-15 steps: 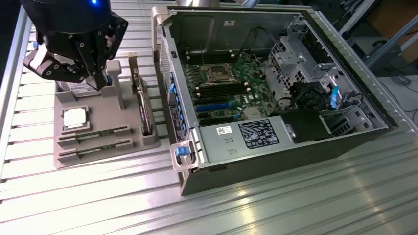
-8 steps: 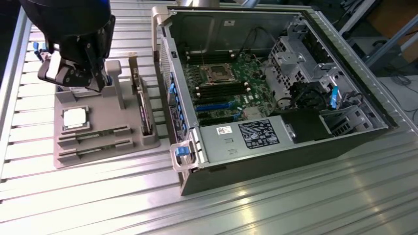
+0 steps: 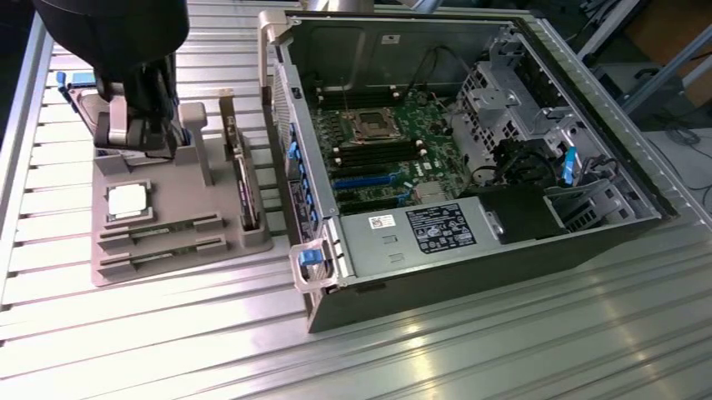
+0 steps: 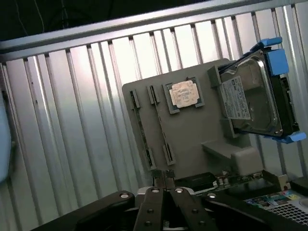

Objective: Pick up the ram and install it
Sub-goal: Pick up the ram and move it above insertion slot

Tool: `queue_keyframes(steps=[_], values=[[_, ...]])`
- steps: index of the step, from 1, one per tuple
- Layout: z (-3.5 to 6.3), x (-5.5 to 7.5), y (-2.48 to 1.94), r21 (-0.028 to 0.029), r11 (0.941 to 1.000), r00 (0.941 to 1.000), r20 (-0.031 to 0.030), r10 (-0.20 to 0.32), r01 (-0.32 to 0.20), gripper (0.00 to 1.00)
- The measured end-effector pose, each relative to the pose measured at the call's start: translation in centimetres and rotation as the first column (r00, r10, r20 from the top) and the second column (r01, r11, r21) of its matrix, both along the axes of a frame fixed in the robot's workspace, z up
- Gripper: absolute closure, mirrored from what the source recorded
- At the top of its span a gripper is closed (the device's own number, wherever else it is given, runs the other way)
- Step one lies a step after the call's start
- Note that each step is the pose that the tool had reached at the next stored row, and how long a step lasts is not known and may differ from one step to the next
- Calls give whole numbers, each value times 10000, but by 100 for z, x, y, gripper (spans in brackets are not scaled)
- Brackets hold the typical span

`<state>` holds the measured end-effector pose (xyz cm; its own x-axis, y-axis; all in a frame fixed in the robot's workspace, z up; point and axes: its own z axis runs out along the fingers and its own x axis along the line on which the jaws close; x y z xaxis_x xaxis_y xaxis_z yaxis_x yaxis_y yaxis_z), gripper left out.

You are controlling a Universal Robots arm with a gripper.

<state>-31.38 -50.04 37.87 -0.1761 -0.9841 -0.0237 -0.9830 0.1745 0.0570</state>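
Black gripper (image 4: 163, 174) — silver screws (image 4: 124, 195)

Lab: open PC (image 3: 333, 46), alu bench (image 3: 501, 350)

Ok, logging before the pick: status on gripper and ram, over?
Gripper shut, empty, above the tray. Ram seated in its tray slot, untouched. Hard drive upright on the tray, off to one side.

Bright streaky glare on the ribbed metal table (image 3: 501, 342)
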Motion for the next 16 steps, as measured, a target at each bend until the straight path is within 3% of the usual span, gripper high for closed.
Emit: queue_keyframes(steps=[3,5,6,11,15,16], values=[[-8,0,0,0,9956,9956,0,941,-941,90],[-14,0,0,-1,9836,9836,0,1804,-1804,90],[-17,-1,0,-1,9744,9744,-2,2249,-2249,90],[-17,0,0,-1,9740,9740,0,2264,-2264,89],[-17,0,0,-1,9740,9740,0,2266,-2266,64],[-18,0,0,-1,9740,9740,-1,2266,-2266,64]])
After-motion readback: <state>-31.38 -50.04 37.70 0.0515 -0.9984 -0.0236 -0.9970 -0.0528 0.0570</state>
